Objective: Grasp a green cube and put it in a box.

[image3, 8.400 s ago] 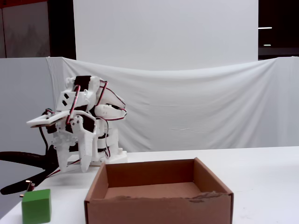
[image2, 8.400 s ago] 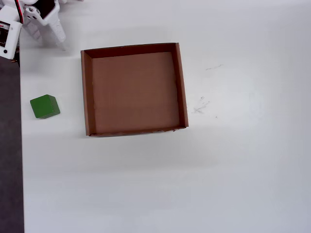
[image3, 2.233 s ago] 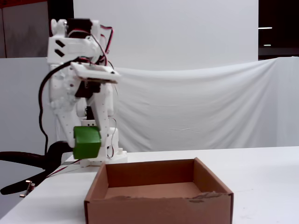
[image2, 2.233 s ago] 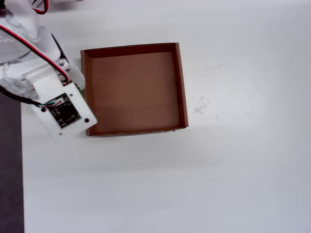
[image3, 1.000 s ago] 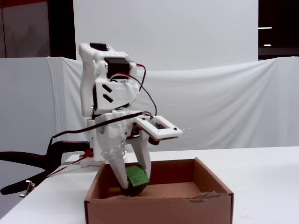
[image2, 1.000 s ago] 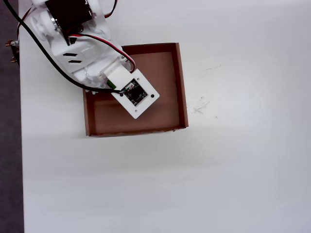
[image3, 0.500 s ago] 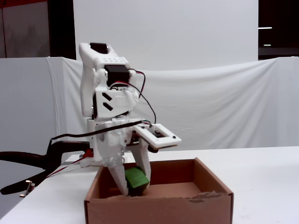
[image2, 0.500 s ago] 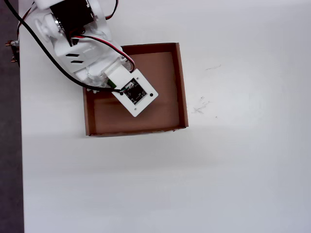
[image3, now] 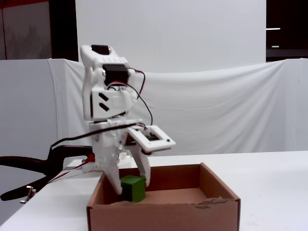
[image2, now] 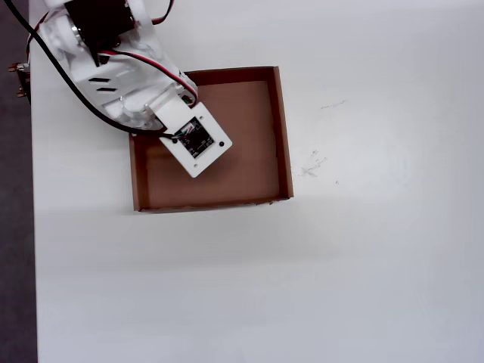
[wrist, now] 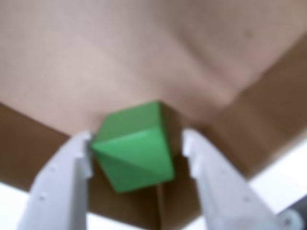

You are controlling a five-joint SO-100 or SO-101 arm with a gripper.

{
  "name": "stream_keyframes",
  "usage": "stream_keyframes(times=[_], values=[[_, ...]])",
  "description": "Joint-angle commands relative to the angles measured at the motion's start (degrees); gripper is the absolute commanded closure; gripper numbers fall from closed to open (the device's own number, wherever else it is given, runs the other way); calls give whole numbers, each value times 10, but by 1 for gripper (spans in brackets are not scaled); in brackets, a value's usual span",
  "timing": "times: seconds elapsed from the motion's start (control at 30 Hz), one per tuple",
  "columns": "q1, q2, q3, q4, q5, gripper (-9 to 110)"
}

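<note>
The green cube (wrist: 134,151) sits tilted between my gripper's (wrist: 136,139) white fingers, inside a corner of the brown cardboard box (wrist: 268,120). The left finger (wrist: 79,158) touches the cube's edge. A gap shows between the cube and the right finger (wrist: 196,153), so the jaws stand open. In the fixed view the cube (image3: 133,188) is low inside the box (image3: 163,216) between the fingers of the gripper (image3: 131,188); whether it rests on the floor is hidden by the front wall. In the overhead view my wrist covers the cube over the box's (image2: 285,136) left part.
The box stands on a white table (image2: 363,249). The arm's base and cables (image2: 83,53) are at the table's upper left in the overhead view. A black clamp (image3: 29,166) sits at the left in the fixed view. A white cloth backdrop hangs behind.
</note>
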Motion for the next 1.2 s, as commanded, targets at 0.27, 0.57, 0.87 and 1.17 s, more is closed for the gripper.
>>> stream_keyframes(times=[0.27,0.57,0.87,1.17], values=[[269,316,8,203,41,76],[366,511,216,274,109,76],[374,661,358,275,176,76],[360,741,411,285,239,76]])
